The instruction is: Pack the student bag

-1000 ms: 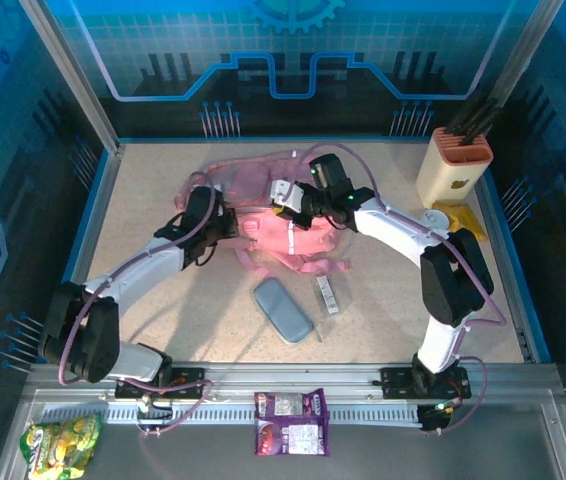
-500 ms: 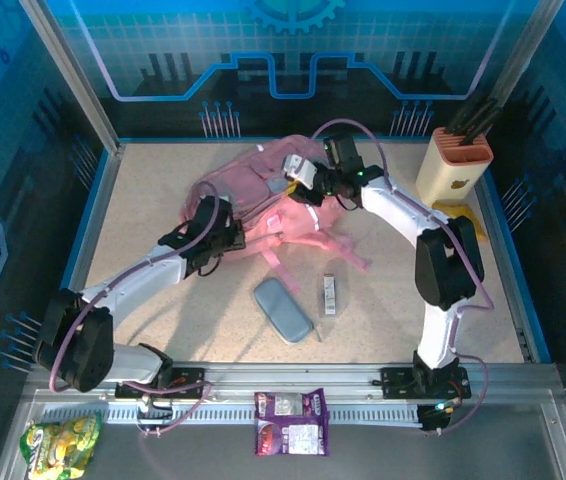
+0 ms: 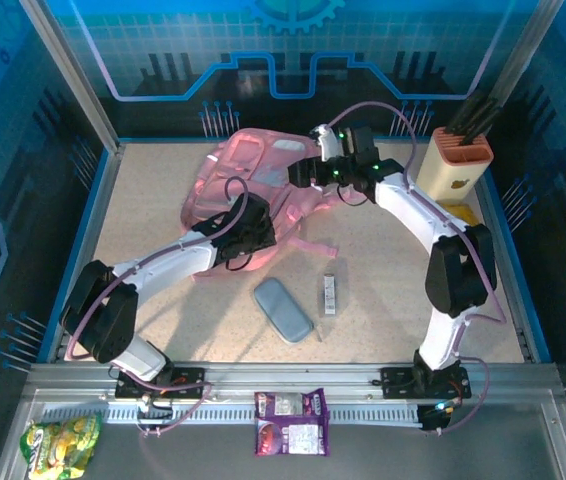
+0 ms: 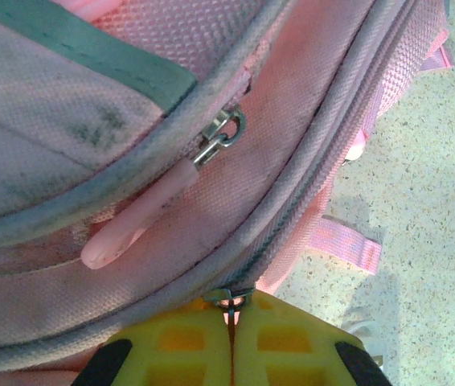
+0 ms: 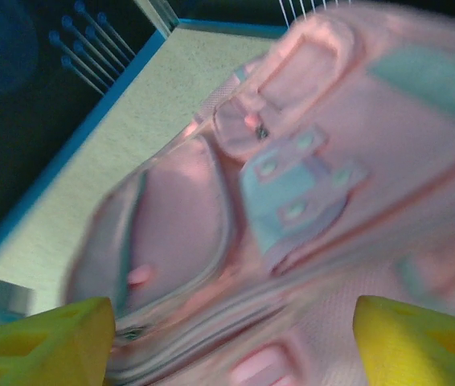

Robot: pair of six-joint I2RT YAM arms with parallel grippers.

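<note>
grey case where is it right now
In the top view the grey case lies on the table, centre and towards the arms, just in front of the student bag, a small slim box to its right.

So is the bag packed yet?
Not yet. Nothing looks packed. The left gripper pinches a zip pull on the pink bag; the right gripper is open over it. The grey pencil case and small box lie on the table, waiting.
</note>
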